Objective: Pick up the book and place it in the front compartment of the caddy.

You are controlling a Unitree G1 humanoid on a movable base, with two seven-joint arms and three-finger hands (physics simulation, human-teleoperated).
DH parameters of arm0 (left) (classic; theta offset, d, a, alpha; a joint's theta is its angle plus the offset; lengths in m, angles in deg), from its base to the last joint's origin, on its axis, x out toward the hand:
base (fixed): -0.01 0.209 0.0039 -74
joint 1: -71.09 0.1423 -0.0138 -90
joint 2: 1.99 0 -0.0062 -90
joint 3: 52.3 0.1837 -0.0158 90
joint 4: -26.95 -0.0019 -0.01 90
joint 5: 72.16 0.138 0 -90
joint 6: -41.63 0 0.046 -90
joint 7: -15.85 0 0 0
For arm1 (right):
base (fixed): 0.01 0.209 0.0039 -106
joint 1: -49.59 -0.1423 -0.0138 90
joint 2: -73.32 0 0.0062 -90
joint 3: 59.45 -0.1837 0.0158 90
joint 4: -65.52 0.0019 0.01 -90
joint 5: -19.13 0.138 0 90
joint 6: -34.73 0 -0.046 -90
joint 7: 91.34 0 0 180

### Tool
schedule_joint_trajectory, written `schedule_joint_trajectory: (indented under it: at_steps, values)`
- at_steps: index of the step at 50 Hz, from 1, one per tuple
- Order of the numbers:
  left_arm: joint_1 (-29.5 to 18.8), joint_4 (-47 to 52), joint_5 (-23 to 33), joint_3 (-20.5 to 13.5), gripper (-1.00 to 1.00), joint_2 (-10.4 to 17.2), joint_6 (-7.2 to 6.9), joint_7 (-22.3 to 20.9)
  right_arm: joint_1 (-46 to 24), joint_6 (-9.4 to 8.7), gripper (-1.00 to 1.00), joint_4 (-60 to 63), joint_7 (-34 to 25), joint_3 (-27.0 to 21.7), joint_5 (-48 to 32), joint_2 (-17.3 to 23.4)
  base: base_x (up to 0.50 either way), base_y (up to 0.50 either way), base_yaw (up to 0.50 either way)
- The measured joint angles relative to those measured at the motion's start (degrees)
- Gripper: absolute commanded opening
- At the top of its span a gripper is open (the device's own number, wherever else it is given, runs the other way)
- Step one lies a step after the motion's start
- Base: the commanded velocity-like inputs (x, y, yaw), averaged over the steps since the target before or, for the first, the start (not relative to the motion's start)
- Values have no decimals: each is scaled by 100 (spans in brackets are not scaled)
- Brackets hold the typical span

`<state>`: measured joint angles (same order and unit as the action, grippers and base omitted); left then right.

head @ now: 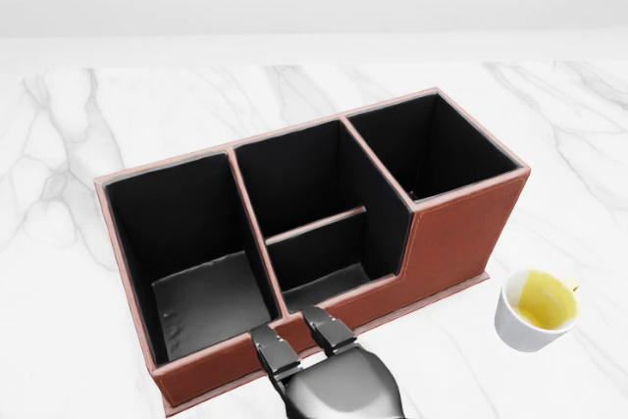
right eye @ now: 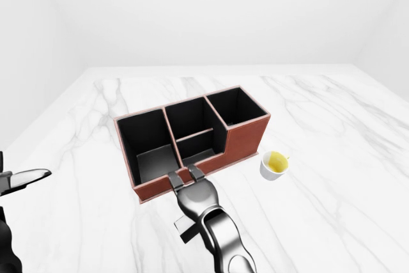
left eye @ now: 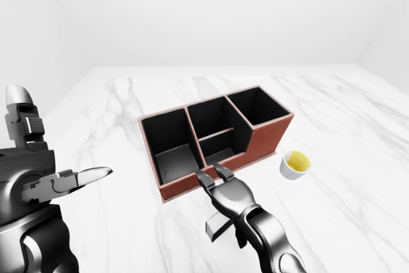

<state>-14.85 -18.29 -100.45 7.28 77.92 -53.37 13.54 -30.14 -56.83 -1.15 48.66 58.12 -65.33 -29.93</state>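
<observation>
No text, label, brand or number can be read anywhere.

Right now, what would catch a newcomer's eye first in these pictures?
The reddish-brown leather caddy with black compartments fills the middle of the head view on the white marble counter. The shiny metal right hand sits at its near wall, bottom centre. A white cup with a yellow inside stands at lower right.

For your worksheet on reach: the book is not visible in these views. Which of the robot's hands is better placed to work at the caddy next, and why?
The right hand. Its open fingers reach the caddy at its low near wall, while the left hand hangs open far off at the view's left edge.
</observation>
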Motion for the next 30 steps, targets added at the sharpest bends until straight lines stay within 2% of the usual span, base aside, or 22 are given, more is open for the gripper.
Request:
schedule_joint_trajectory:
  at_steps: [26,27,29,30]
  values:
    - [-22,-53,-17,-20,100,27,0,2,19,-36,100,-381,0,44,96,30,0,0,0]
    - [-22,-53,-19,-22,100,28,0,3,25,-38,93,-398,0,50,96,33,0,0,0]
    - [-22,-51,-24,-27,100,31,0,5,39,-43,-72,-421,0,63,101,39,0,0,0]
    - [-22,-50,-25,-28,100,31,0,5,46,-47,-100,-429,0,70,107,41,0,0,0]
